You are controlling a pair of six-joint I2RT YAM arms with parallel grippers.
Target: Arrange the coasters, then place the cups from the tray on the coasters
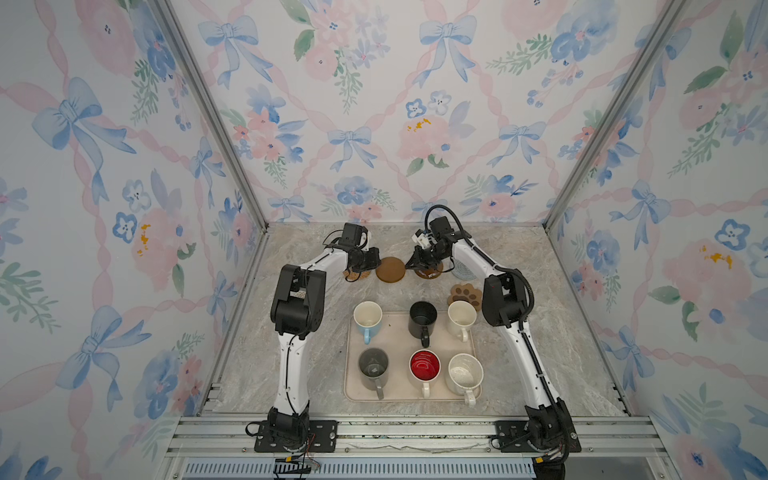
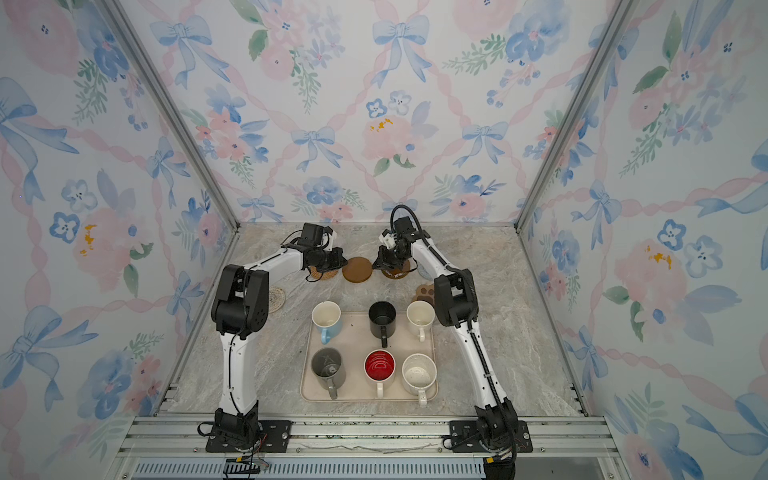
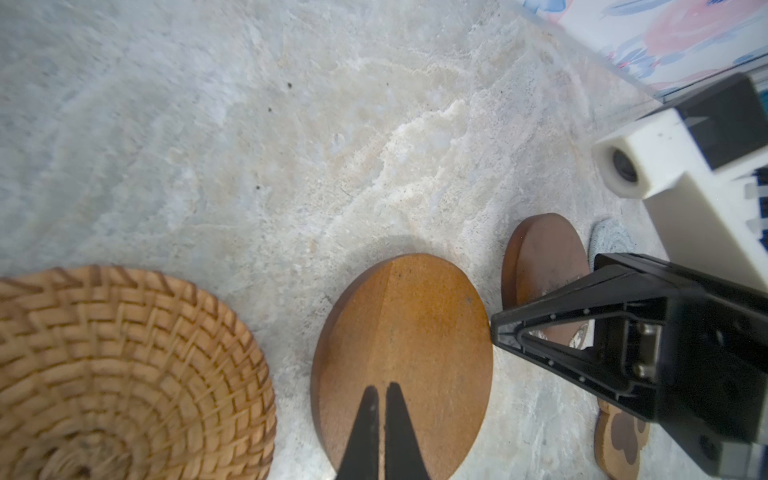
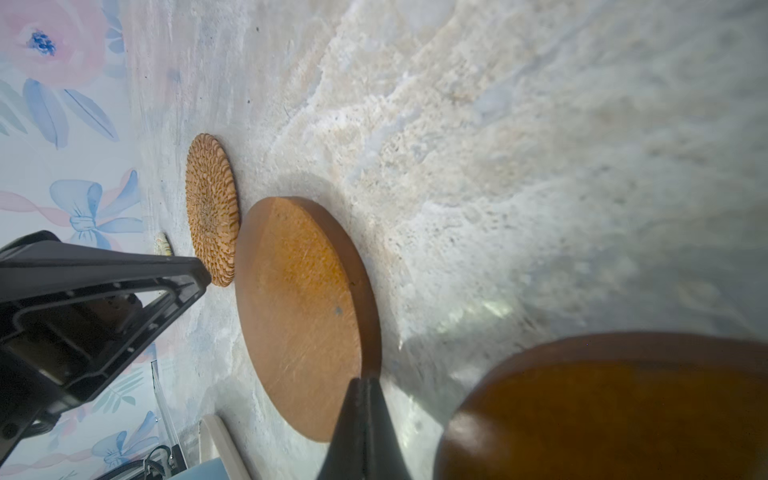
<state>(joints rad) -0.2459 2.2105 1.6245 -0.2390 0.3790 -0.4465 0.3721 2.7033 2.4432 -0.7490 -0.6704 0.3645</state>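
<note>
Brown plain disc (image 3: pixel 399 332) sat on the worktop (image 3: pixel 291 145) between rattan round (image 3: pixel 124 374) and glossy disc (image 3: pixel 540 257); my left gripper (image 3: pixel 382 390) and right gripper (image 4: pixel 363 384), both pressed together, flanked it, probably to nudge spacing, cups (image 1: pixel 422 319) all on tray (image 1: pixel 395 345).

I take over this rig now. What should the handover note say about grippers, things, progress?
Grippers: left gripper shut, empty, tips over the plain brown disc; right gripper shut, empty, above the glossy dark-brown disc, tips at the plain disc's edge.
Coasters: rattan round, both discs and grey-blue round in a row beyond the tray; paw coaster near its far right corner; cream crochet round off to the left.
All six cups stand on the tray.
Done: no cup on a coaster. Left: finish arranging, move six cups.
</note>
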